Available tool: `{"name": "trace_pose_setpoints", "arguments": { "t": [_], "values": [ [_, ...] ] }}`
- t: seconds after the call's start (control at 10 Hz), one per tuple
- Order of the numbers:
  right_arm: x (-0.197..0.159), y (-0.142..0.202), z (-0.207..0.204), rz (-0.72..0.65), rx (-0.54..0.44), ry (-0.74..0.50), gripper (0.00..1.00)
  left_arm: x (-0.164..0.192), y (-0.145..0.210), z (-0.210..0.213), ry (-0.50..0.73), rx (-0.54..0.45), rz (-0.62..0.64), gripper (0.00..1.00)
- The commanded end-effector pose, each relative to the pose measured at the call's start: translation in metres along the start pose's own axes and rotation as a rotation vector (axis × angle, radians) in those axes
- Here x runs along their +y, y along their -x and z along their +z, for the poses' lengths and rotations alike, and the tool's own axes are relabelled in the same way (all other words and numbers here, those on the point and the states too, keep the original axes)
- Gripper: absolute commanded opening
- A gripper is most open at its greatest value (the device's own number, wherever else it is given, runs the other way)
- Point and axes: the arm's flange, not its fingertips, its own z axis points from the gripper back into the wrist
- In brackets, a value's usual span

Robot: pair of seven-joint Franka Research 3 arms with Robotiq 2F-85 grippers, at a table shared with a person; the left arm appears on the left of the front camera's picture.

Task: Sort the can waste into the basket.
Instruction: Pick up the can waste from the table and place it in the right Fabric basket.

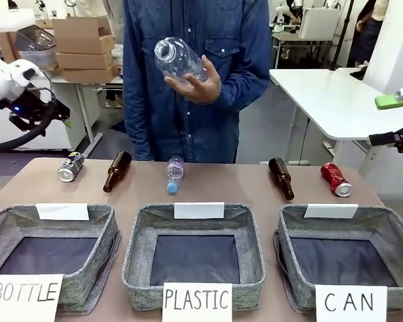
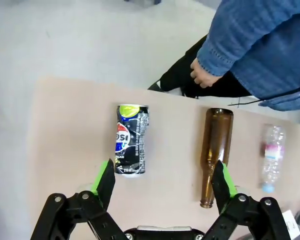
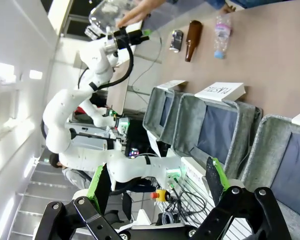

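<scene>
Well, our left gripper (image 2: pixel 164 171) hovers over the table (image 2: pixel 65 125), fingers spread wide; the black metal can with green-white print (image 2: pixel 131 140) lies flat just inside the picture-left finger. Farther right, the red dented can (image 1: pixel 336 179) lies behind the grey woven basket signed CAN (image 1: pixel 383 218). Our right gripper (image 3: pixel 157 176) gapes wide, clear of it.

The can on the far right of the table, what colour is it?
The can is red with a silver end; the front view shows it best.
</scene>
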Motion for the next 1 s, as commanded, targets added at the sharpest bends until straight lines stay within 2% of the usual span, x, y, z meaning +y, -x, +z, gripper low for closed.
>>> {"name": "trace_pose_setpoints", "arguments": {
  "t": [0.0,0.1,0.4,0.6,0.9],
  "values": [
    [0.001,-0.004,-0.002,0.028,-0.009,-0.02,1.0,0.002,-0.012,-0.046,-0.137,0.076,-0.007,1.0],
    [0.001,-0.004,-0.002,0.028,-0.009,-0.02,1.0,0.0,-0.013,-0.068,-0.135,0.163,-0.072,1.0],
    [0.001,-0.004,-0.002,0.028,-0.009,-0.02,1.0,0.005,-0.014,-0.114,-0.213,0.233,-0.063,1.0],
    [0.001,-0.004,-0.002,0.028,-0.009,-0.02,1.0,0.01,-0.023,-0.145,-0.296,0.283,-0.012,1.0],
    [0.001,-0.004,-0.002,0.028,-0.009,-0.02,1.0,0.011,-0.03,-0.172,-0.311,0.33,0.002,1.0]
  ]
}}
